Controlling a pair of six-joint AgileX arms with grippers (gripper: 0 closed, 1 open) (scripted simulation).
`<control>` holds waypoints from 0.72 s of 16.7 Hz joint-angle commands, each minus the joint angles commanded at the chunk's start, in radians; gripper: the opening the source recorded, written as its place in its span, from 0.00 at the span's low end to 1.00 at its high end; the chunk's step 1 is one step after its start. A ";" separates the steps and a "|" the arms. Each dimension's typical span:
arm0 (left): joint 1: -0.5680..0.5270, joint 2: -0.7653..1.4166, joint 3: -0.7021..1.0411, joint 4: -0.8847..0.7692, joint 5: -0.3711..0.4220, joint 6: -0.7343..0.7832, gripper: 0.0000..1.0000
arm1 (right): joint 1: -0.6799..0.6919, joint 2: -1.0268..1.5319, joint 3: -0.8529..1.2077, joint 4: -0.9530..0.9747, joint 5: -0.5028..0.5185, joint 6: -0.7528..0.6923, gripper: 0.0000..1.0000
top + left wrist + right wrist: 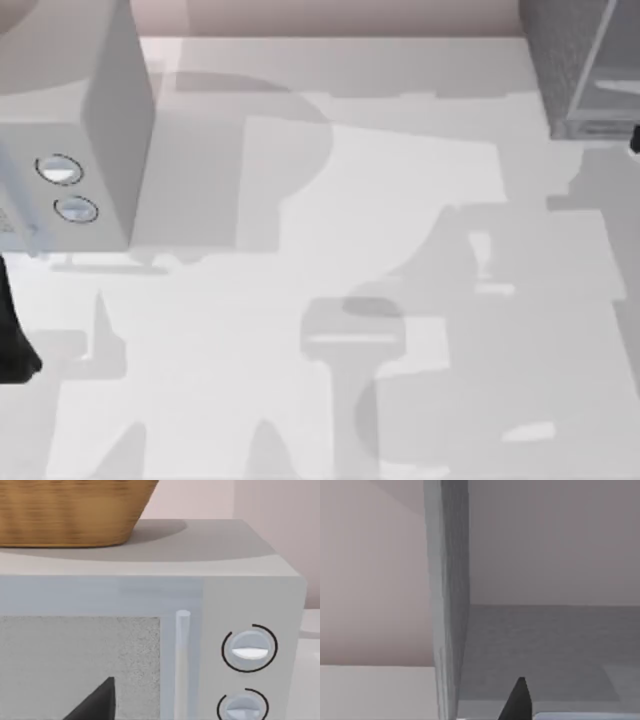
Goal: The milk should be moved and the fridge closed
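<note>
1. The fridge (580, 70), a large dark grey speckled cabinet with a smooth lighter door panel, stands at the upper right of the top view. The right wrist view looks past its open edge into a bare grey interior.
2. I cannot place the milk carton.
3. The right end effector (519, 702) sits just at the fridge opening. Whether its fingers are open or closed cannot be told.
4. The left end effector (97, 702) faces the pale grey box with two round dials (240, 650), which carries a woven tan basket (70, 510). Its state cannot be told either.
5. Risk: swinging the door before the arm withdraws could trap it.
6. The counter (330, 300) is smooth and white, crossed by grey shadows, with a plain pinkish wall (330, 15) behind it.
</note>
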 joint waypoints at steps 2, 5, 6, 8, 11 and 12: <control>0.000 0.000 0.000 0.000 0.000 0.000 1.00 | -0.024 0.108 0.107 -0.021 -0.020 -0.002 0.00; 0.000 0.000 0.000 0.000 0.000 0.000 1.00 | -0.059 0.214 0.242 -0.036 -0.047 -0.003 0.00; 0.000 0.000 0.000 0.000 0.000 0.000 1.00 | -0.070 0.240 0.282 -0.036 -0.058 -0.004 0.00; 0.000 0.000 0.000 0.000 0.000 0.000 1.00 | -0.088 0.306 0.362 -0.047 -0.083 -0.005 0.00; 0.000 0.000 0.000 0.000 0.000 0.000 1.00 | -0.114 0.435 0.515 -0.071 -0.118 -0.008 0.00; 0.000 0.000 0.000 0.000 0.000 0.000 1.00 | -0.125 0.482 0.569 -0.082 -0.130 -0.009 0.00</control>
